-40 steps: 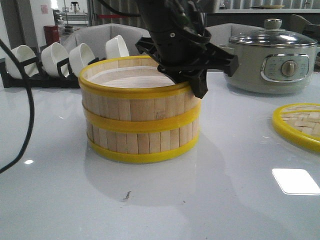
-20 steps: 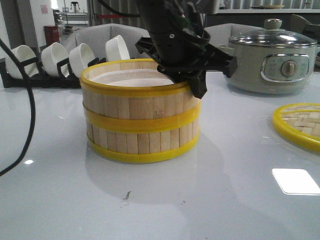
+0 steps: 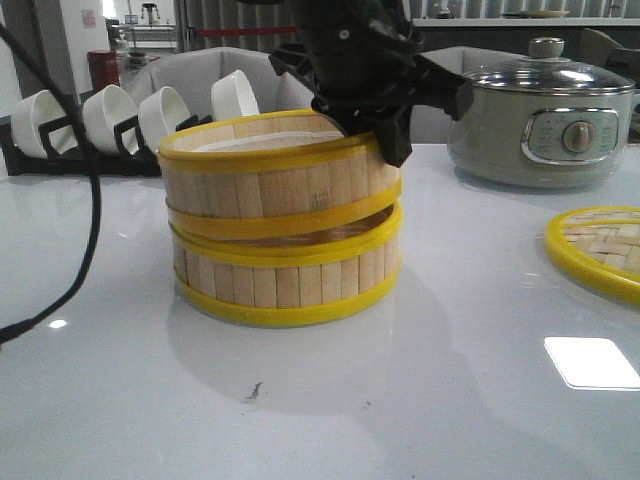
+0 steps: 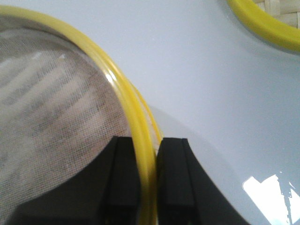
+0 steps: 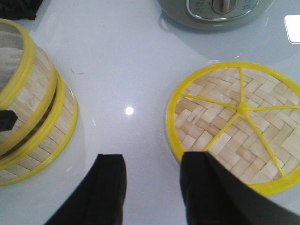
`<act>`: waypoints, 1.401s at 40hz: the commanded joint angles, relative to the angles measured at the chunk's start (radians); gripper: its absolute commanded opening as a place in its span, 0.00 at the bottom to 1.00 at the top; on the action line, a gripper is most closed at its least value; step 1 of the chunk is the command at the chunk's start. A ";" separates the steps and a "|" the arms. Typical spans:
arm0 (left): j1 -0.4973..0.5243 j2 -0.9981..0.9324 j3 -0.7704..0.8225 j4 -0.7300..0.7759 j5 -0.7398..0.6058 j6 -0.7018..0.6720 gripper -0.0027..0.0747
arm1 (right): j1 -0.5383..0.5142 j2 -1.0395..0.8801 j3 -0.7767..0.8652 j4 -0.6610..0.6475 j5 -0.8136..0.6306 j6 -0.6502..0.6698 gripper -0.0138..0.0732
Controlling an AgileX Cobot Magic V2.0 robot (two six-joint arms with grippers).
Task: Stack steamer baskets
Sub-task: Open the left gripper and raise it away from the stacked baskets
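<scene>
Glossy white, the counter (image 3: 450, 400) carries two steamer baskets near its middle, a grey electric cooker (image 3: 545, 120) with a glass cover at the back right, and a black rack of white bowls (image 3: 130, 115) at the back left. Of the pair, the lower basket (image 3: 285, 280) sits flat on the counter, while the upper basket (image 3: 270, 185) rests on it unevenly: its right side is raised, leaving a dark gap between the two yellow rims there, and its left side sits down on the lower rim. Inside the upper basket lies a pale woven cloth liner (image 4: 51, 122), which covers the floor up to the rim; what the lower basket holds cannot be seen. On the right edge of that upper basket, the left hand (image 4: 147, 183) is clenched across the yellow rim, one black finger inside over the liner and the other outside the wall. To the right, well apart from the stack, a flat woven lid (image 5: 236, 122) with a yellow rim and yellow spokes lies on the counter. Above the bare counter between the stack and this lid hangs the right hand (image 5: 152, 187), its fingers spread wide with nothing between them. A black cable (image 3: 85, 230) loops down at the left side of the front view.
</scene>
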 commanded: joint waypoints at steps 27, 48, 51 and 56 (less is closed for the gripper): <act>-0.006 -0.060 -0.068 -0.005 0.066 0.006 0.38 | -0.001 -0.011 -0.041 0.012 -0.067 -0.012 0.62; 0.000 -0.075 -0.175 0.062 0.101 0.006 0.34 | -0.001 -0.011 -0.041 0.012 -0.052 -0.012 0.62; 0.018 -0.103 -0.199 0.086 0.094 0.004 0.21 | -0.001 -0.011 -0.041 0.012 -0.051 -0.012 0.62; 0.093 -0.187 -0.228 0.081 0.066 -0.015 0.16 | -0.001 -0.011 -0.041 0.012 -0.052 -0.012 0.62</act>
